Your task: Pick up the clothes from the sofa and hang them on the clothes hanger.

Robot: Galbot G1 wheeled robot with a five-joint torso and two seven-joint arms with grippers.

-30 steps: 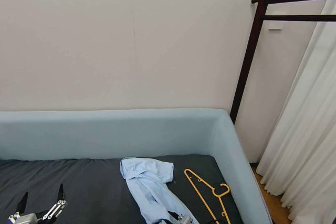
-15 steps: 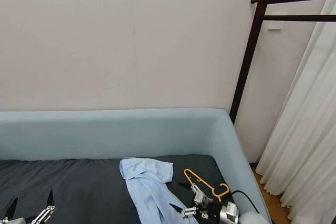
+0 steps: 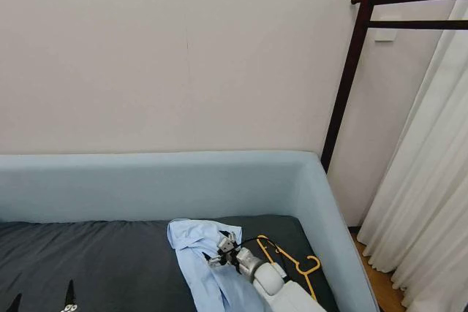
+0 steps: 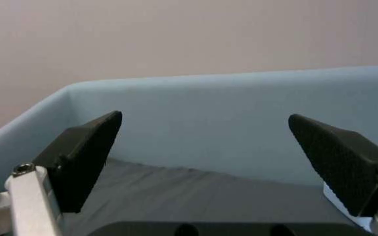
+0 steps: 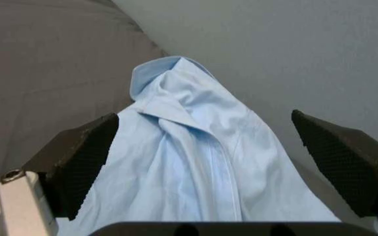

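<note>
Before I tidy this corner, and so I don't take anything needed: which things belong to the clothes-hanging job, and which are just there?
Job: light blue collared shirt; orange wire hanger beside it; pale blue sofa; dark wooden clothes rack; right hand, open over the shirt; left hand, open, low over the seat.
Just there: white curtain; plain white wall.
</note>
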